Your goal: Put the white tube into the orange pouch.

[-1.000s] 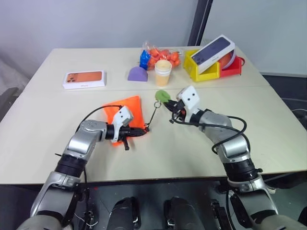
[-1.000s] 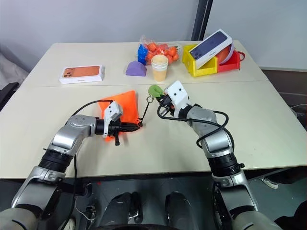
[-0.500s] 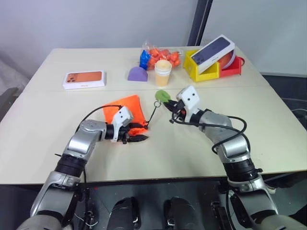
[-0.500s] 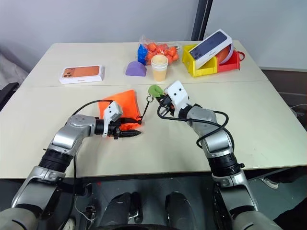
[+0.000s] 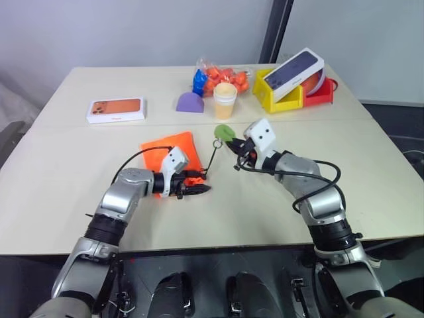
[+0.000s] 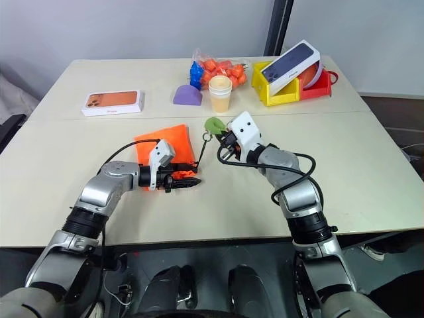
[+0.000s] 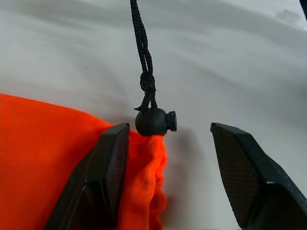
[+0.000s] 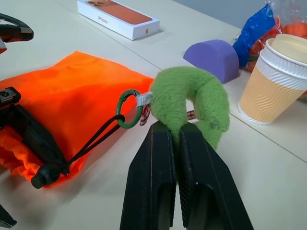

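Note:
The orange pouch (image 5: 169, 149) lies flat on the table, its gathered mouth towards my left gripper (image 5: 199, 189). That gripper is open, level with the table. In the left wrist view one finger (image 7: 112, 163) rests against the gathered fabric and the black cord stopper (image 7: 153, 121) sits between the fingers. The black drawstring cord (image 5: 211, 159) runs up to a green ring (image 8: 128, 109) on a green plush toy (image 8: 192, 93). My right gripper (image 5: 237, 147) is shut on that toy, held above the table to the right of the pouch. The white tube is out of view.
A flat white box with an orange picture (image 5: 116, 108) lies at the back left. Behind the pouch stand a purple block (image 5: 190, 102), a paper cup (image 5: 224, 99) and a bag of orange bits (image 5: 218, 76). A yellow bin (image 5: 278, 96) and a red bin (image 5: 321, 89) sit back right.
My left gripper has opened and let go of the pouch's mouth. The pouch still lies flat on the table. The right gripper has kept still.

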Controlling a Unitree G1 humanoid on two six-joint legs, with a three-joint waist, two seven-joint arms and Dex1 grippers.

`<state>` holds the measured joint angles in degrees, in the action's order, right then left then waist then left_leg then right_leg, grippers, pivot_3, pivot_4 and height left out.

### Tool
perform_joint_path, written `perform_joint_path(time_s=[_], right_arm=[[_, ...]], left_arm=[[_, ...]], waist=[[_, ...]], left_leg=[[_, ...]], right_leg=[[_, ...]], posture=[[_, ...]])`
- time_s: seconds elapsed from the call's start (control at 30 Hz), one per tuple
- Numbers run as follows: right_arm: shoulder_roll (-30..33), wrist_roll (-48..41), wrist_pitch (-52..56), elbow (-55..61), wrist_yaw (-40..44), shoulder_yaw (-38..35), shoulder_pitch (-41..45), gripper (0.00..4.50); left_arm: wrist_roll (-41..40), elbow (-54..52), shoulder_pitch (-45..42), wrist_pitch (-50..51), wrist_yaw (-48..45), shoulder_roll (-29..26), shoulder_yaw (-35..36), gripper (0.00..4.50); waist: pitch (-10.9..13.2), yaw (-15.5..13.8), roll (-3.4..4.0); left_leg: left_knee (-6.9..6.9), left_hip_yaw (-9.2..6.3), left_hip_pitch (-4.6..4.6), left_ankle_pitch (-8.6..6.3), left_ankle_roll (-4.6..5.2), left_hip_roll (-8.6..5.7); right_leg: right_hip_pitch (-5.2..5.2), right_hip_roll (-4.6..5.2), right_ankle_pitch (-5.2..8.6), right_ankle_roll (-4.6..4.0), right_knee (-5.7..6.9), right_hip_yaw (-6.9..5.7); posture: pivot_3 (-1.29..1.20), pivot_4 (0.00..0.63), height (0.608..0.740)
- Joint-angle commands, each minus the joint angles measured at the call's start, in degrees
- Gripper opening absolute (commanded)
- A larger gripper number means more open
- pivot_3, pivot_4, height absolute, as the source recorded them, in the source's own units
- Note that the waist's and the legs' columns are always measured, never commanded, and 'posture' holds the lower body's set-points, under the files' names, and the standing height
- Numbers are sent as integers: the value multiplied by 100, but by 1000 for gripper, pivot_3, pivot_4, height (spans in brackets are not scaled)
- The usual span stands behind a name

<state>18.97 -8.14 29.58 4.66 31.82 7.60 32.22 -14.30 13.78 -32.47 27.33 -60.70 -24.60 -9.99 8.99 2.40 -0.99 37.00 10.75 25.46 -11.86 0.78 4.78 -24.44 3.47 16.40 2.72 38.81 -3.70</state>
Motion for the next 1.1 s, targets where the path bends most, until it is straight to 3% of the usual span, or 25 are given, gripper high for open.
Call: perform_joint_path(time_s=[0.03, 0.17, 0.2, 0.27, 0.4, 0.7, 1.1], right_arm=[[-43, -47, -82, 250, -31, -61, 139, 0], [-50, -48, -85, 252, -34, -59, 132, 0], [-53, -48, -87, 249, -35, -58, 133, 0], [-57, -49, -88, 249, -37, -58, 131, 0], [-58, -41, -89, 247, -40, -53, 129, 0], [-56, -31, -94, 245, -40, -49, 124, 0], [90, 266, -65, -183, -652, -364, 234, 0]], left_arm=[[-101, -152, -149, 14, 41, 1, 127, 2868], [-112, -132, -151, 20, 53, 11, 126, 2868], [-113, -124, -153, 21, 57, 13, 124, 2632], [-120, -121, -152, 25, 67, 17, 122, 2104], [-154, -109, -153, 41, 81, 28, 146, 164], [-100, -84, -151, -34, 128, -20, 118, 115], [557, -63, 212, -821, -585, -1315, -183, 115]], waist=[[0, -1, 0], [0, 0, 0], [0, 0, 0], [0, -1, 0], [0, -1, 0], [0, -1, 0], [0, 7, 0]], left_leg=[[0, 0, 0, 0, 0, 0], [0, 0, 0, 0, -1, 0], [0, 0, 0, 0, 0, 0], [0, 0, 0, 0, -1, 0], [0, 0, 0, 0, 0, 0], [0, 0, 0, 0, 0, 0], [-3, 1, 0, -2, 0, 1]], right_leg=[[0, 0, 0, 0, 0, 0], [0, 0, 0, 0, 0, 0], [0, 0, 0, 0, 0, 0], [0, 0, 0, 0, 0, 0], [0, 0, 0, 0, 0, 0], [0, 0, 0, 0, 0, 0], [-4, 6, 1, -2, 0, 0]], posture=[[0, 150, 740], [0, 150, 740], [0, 150, 740], [0, 150, 740], [0, 150, 740], [0, 150, 740], [0, 150, 740]])
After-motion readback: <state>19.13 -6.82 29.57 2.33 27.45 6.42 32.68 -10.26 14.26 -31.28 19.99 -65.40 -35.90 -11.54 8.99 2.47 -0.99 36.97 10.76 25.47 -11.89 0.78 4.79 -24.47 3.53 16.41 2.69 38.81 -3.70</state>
